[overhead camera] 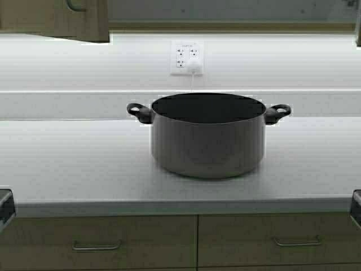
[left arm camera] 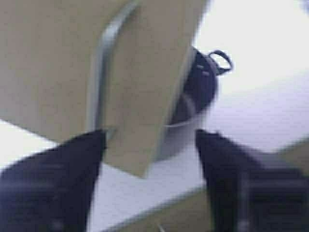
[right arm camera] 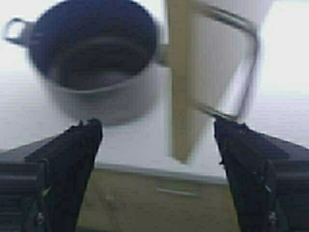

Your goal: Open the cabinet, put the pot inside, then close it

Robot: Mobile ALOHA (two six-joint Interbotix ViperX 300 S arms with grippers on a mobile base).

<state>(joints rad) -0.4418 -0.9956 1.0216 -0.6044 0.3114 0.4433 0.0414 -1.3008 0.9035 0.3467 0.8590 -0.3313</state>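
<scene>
The grey pot (overhead camera: 208,138) with a dark inside and two black loop handles stands on the white countertop (overhead camera: 67,164), in the middle. Above it the cabinet is open: its left door (overhead camera: 73,20) is swung out at the top left. In the left wrist view my left gripper (left arm camera: 150,137) is open, its fingers either side of that door's lower corner (left arm camera: 140,96), one fingertip touching or just beside the foot of the metal handle (left arm camera: 99,72). In the right wrist view my right gripper (right arm camera: 157,125) is open by the right door (right arm camera: 181,87) and its handle (right arm camera: 248,63). The pot (right arm camera: 91,53) lies below.
A white wall socket with a plug (overhead camera: 186,58) sits on the backsplash behind the pot. Base drawers with horizontal handles (overhead camera: 96,246) run under the counter's front edge. Dark parts of my arms show at the lower left (overhead camera: 5,206) and lower right (overhead camera: 355,206) edges.
</scene>
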